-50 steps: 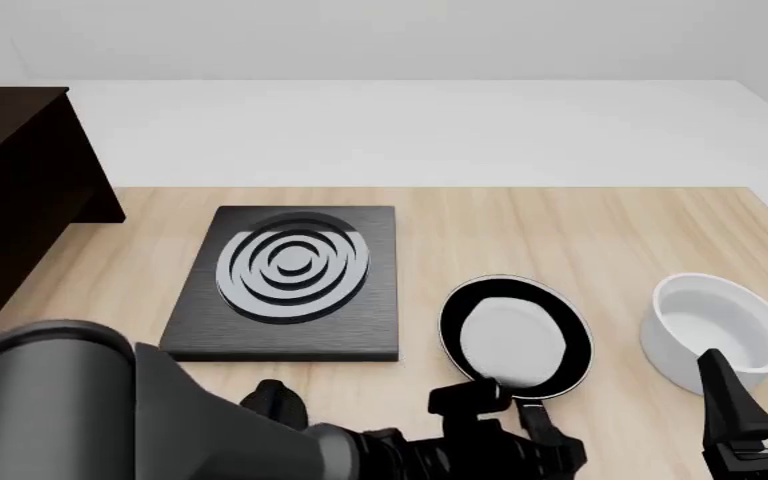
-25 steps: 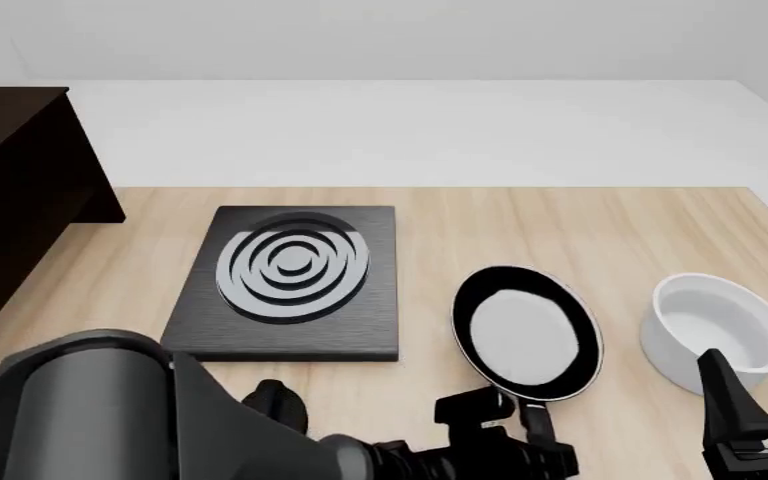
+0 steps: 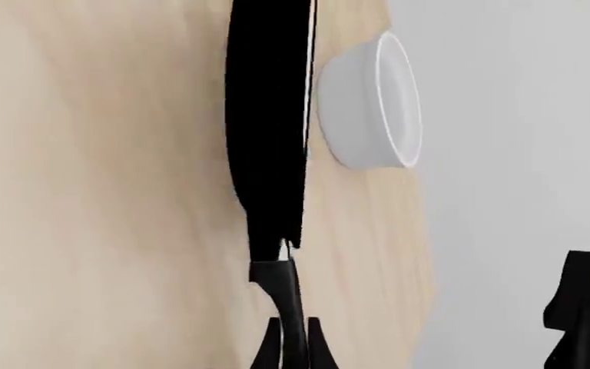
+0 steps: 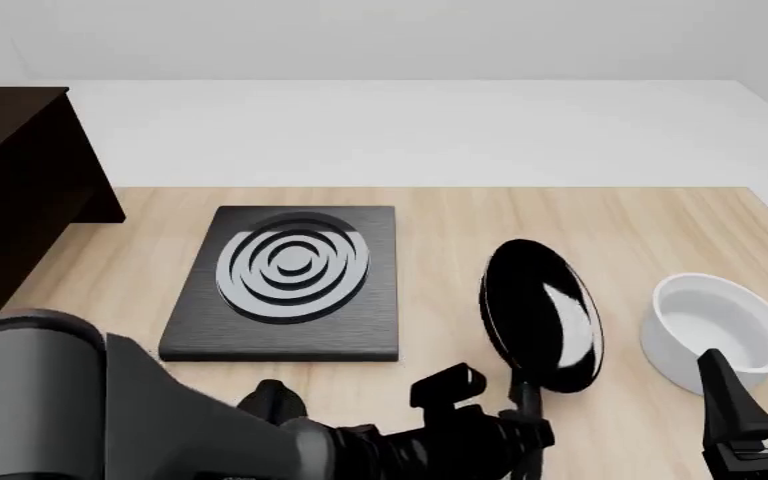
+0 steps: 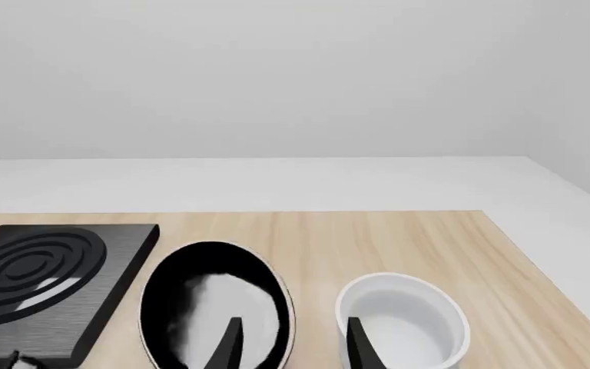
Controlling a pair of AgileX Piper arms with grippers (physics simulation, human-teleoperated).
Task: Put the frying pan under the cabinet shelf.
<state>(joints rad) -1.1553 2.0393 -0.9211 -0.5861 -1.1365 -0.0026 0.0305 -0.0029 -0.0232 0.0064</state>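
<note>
Cabinet (image 4: 17, 190) is seen at the table's far left, cut off by the frame edge, so the space beneath is not shown. Pan (image 4: 540, 315) is held tilted on edge between burner (image 4: 291, 280) and bowl (image 4: 718, 330), clamped by the handle in the left gripper (image 4: 524, 435). Levelling is advised before carrying left. Right gripper (image 5: 290, 342) is parted, empty.
</note>
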